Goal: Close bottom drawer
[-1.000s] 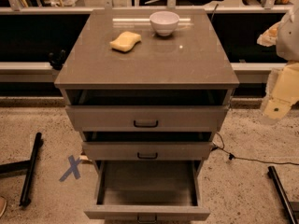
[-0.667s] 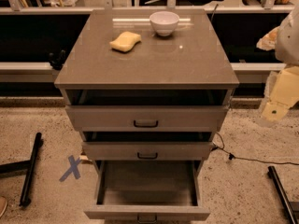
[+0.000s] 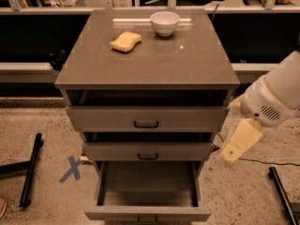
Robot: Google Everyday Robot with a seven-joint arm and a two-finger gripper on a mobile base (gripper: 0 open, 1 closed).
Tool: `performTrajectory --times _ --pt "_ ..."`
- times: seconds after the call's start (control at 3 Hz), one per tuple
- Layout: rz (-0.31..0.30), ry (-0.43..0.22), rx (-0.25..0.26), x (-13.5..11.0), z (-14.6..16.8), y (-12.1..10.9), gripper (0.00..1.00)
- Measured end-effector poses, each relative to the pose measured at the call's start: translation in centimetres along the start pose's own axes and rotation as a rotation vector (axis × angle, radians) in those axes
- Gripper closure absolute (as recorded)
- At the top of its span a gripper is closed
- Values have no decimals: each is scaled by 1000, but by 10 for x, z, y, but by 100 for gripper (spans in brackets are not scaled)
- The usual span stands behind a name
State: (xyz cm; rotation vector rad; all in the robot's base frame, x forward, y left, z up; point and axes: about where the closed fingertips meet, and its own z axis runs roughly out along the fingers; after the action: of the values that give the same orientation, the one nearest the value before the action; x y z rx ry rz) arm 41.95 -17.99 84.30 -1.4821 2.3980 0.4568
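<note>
The bottom drawer [image 3: 147,213] is pulled far out below the front edge of the desk [image 3: 150,64], showing only its bare floor, and the tool [image 3: 230,152] hangs beside the front right corner, its grip open and empty.

floor [image 3: 42,121]: speckled beige, blue tape X [image 3: 71,168] | grey-brown cabinet [image 3: 154,62] centre | behind: pale ledge [image 3: 23,69], dark panels [image 3: 33,36]

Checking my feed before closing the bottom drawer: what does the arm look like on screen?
At the right edge, a rounded white arm housing with a small slotted vent. Below it hangs the gripper, a flat cream-yellow piece with one dark dot, right of the cabinet.
</note>
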Motion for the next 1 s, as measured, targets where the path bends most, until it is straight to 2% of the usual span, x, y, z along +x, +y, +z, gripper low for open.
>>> performTrajectory --times 0.33,0.67,1.0 --pt "133 -120 -128 9 67 26 0" --pt "171 -147 -155 11 84 35 0" --pt "169 -146 -155 10 84 35 0"
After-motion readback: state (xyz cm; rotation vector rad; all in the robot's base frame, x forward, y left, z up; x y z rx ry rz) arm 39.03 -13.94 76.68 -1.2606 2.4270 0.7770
